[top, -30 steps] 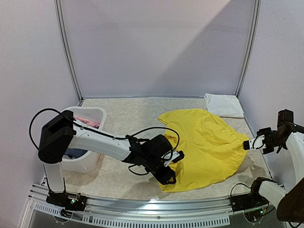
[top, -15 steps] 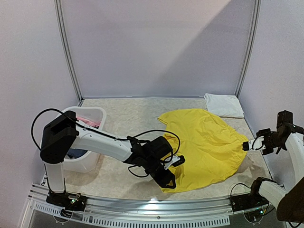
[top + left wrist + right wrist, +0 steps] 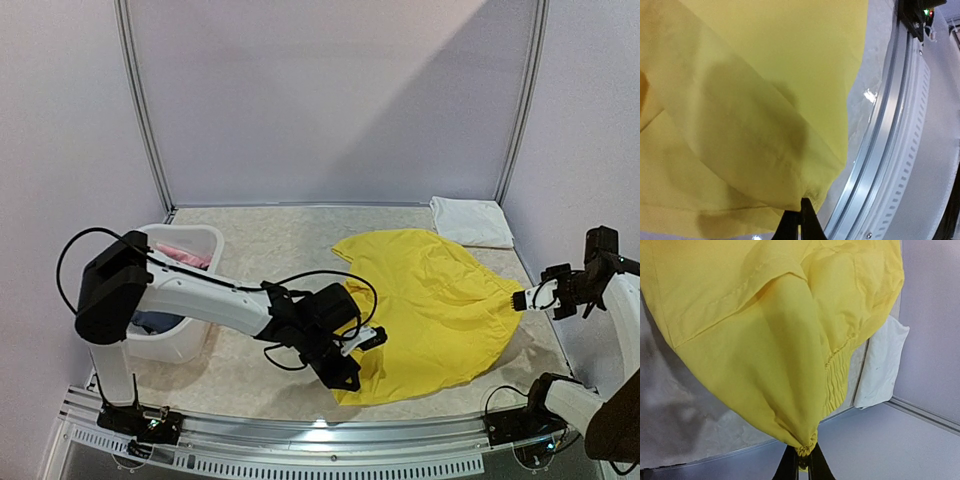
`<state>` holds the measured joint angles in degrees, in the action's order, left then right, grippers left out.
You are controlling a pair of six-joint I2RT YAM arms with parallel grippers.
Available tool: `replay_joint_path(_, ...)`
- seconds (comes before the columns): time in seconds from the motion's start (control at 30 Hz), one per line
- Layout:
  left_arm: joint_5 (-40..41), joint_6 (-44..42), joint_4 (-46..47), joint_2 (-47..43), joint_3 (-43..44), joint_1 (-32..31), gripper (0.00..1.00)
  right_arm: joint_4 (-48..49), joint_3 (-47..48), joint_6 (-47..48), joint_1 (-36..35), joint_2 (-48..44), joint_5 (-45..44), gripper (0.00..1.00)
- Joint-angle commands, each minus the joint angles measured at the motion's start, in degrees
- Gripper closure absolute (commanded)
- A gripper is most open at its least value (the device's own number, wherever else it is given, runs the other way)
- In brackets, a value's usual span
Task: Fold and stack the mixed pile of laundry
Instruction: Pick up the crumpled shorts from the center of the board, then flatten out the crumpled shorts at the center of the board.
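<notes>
Bright yellow shorts (image 3: 430,310) lie spread across the right half of the table. My left gripper (image 3: 350,378) is shut on their near-left hem corner, and the left wrist view shows the yellow cloth (image 3: 750,115) pinched at the jaw tips (image 3: 801,212). My right gripper (image 3: 521,300) is shut on the bunched elastic waistband at the shorts' right edge (image 3: 807,447), lifting it slightly. A folded white garment (image 3: 471,221) lies at the back right corner. Pink (image 3: 185,255) and dark (image 3: 158,322) pieces sit in the basket.
A white plastic basket (image 3: 180,345) stands at the left of the table. The metal rail (image 3: 330,440) runs along the near table edge, close to my left gripper. The enclosure's walls close off the back and sides.
My left gripper shifted slightly at the near hem corner and went from open to shut on the yellow cloth. The right gripper kept its hold and barely moved.
</notes>
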<state>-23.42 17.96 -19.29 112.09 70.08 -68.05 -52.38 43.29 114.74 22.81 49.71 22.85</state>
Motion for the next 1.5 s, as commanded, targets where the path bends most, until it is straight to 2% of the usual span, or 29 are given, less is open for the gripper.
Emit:
replay_joint_path(0.0,10.80,-6.89,-10.53,-12.42,3.11,2.12,1.00,-0.85,14.26,-4.10,-0.39,5.46,8.05,1.00)
replay_joint_path(0.17,27.54,-10.92,-19.66,-24.61,6.59,6.90,1.00,-5.62,34.16,-23.42,-0.38,15.86,14.62,1.00)
replay_joint_path(0.33,44.24,-14.31,-19.21,-34.07,11.71,10.69,1.00,-3.47,41.68,-32.50,-2.22,19.30,17.90,1.00)
replay_joint_path(0.5,52.38,-20.26,-19.85,-35.69,20.00,11.73,1.00,-4.31,50.78,-40.47,-4.65,21.85,16.12,1.00)
replay_joint_path(0.7,58.13,-25.03,-19.82,-35.72,28.86,11.71,1.00,-22.81,67.64,-40.14,-8.42,28.39,17.12,0.99)
replay_joint_path(0.83,61.24,-27.23,-16.93,-38.57,30.29,11.47,1.00,-30.41,69.37,-38.94,-14.08,27.90,15.35,0.99)
replay_joint_path(0.93,62.54,-29.39,-16.01,-40.91,31.56,11.08,1.00,-32.42,69.00,-41.25,-19.79,25.80,14.41,1.00)
replay_joint_path(1.03,64.51,-32.62,-16.57,-42.30,34.17,9.29,1.00,-34.19,70.69,-44.52,-26.73,24.46,13.69,1.00)
replay_joint_path(1.13,69.34,-38.28,-16.85,-42.78,38.12,5.04,1.00,-37.24,76.31,-48.69,-31.75,24.65,14.37,1.00)
replay_joint_path(1.3,76.39,-47.86,-14.50,-42.36,44.10,-2.44,1.00,-42.79,87.02,-53.31,-36.30,27.04,17.94,1.00)
replay_joint_path(1.47,83.72,-63.79,-4.61,-39.55,46.61,-9.50,1.00,-42.80,88.62,-55.37,-37.30,25.67,19.40,1.00)
